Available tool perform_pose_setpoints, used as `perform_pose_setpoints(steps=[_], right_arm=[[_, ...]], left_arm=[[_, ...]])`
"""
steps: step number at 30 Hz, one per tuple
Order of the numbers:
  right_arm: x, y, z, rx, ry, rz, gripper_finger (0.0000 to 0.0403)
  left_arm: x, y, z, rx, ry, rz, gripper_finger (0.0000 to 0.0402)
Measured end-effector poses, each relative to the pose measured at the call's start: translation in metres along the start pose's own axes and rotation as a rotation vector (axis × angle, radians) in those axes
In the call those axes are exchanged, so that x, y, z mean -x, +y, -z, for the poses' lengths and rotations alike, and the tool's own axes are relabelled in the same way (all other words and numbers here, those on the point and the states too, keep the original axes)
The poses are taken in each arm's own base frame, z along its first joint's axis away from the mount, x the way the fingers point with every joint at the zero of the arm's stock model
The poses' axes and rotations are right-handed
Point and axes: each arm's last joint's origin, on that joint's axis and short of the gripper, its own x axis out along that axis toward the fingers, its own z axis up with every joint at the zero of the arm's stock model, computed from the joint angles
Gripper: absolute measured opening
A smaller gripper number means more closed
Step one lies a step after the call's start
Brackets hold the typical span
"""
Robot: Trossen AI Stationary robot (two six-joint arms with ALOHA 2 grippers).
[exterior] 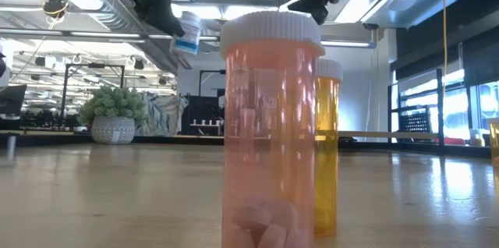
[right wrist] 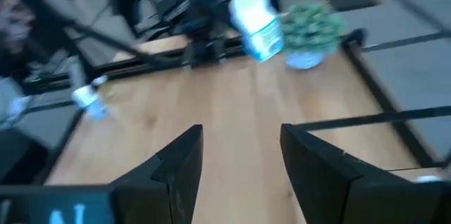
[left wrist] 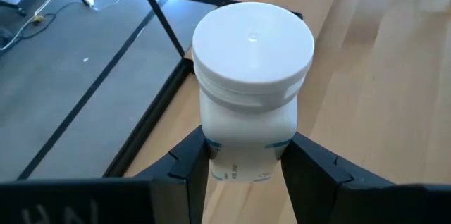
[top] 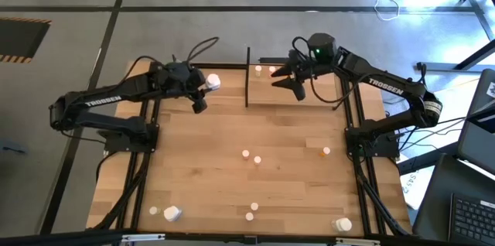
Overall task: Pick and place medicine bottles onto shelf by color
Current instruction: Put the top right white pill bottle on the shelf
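My left gripper point(top: 203, 91) is shut on a larger white medicine bottle point(top: 211, 83) with a white cap, held in the air just left of the shelf point(top: 298, 99). It also shows in the low view point(exterior: 187, 33). The shelf is a small wood board with black uprights at the table's far side. My right gripper point(top: 290, 83) hovers over the shelf, open and empty point(right wrist: 239, 139). Two small bottles point(top: 258, 69) stand on the shelf's far left part. Several small bottles stand upright on the table, such as a white-topped pair point(top: 251, 156) and an orange one point(top: 325, 152). My left gripper pinches the white bottle's body near its bottom end point(left wrist: 243, 164) between its two fingers point(left wrist: 190, 171), one on each side. The bottle lies along the fingers, its capped end point(left wrist: 254, 37) reaching out past the fingertips. It is lifted clear of the table and tilted.
Larger white bottles stand near the table's near edge at left point(top: 172, 213) and right point(top: 343, 224). Small ones stand at the near middle point(top: 252, 211). A pinkish bottle point(exterior: 273, 123) and an orange one point(exterior: 327, 147) stand close before the low camera. A green plant ball point(right wrist: 310, 27) is behind.
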Motion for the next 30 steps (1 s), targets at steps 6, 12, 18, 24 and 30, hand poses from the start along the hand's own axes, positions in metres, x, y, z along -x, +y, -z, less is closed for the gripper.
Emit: perform_pose_setpoints(steps=[6,12,18,24,30], right_arm=[[-0.008,0.012,-0.005,0.154,-0.026,0.063,0.0184],[-0.015,0.026,-0.018,0.235,-0.048,0.067,0.0174],[-0.033,0.027,-0.034,0.250,-0.047,0.035,0.0174],[-0.066,0.020,-0.035,0.263,-0.002,-0.057,0.0174],[-0.085,0.011,-0.037,0.160,0.022,-0.004,0.0174]], left_arm=[[-0.010,-0.008,0.001,0.003,0.034,0.020,0.0140],[-0.010,-0.010,-0.002,0.004,0.005,0.031,0.0140],[-0.016,-0.021,-0.006,-0.018,-0.031,0.067,0.0140],[-0.030,-0.037,-0.009,-0.087,-0.043,0.097,0.0140],[-0.037,-0.041,-0.007,-0.077,-0.026,0.099,0.0140]])
